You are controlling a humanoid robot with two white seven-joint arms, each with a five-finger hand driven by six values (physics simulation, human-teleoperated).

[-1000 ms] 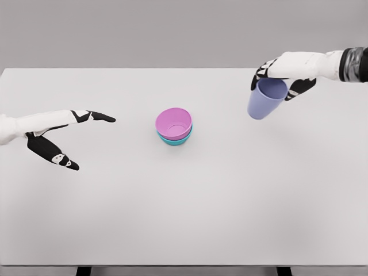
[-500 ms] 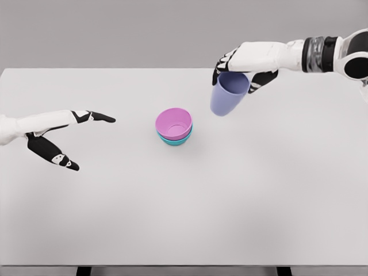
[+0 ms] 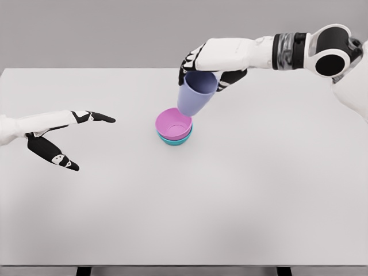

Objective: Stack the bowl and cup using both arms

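A pink bowl [image 3: 172, 124] sits nested in a teal bowl [image 3: 174, 140] near the middle of the white table [image 3: 184, 201]. My right hand [image 3: 206, 68] is shut on the rim of a lavender cup [image 3: 194, 96], holding it tilted in the air just above and behind the pink bowl's far right edge. The cup's base overlaps the bowl's rim in the picture; I cannot tell if they touch. At the left edge my left hand [image 3: 66, 138] hovers over the table, open, with its fingers spread and nothing in it.
The table's far edge [image 3: 115, 69] runs along the grey wall, and its near edge [image 3: 184, 265] lies at the bottom of the view.
My right arm has carried the lavender cup leftward from the table's right side to just above the pink bowl. The left hand and the bowls have stayed put.
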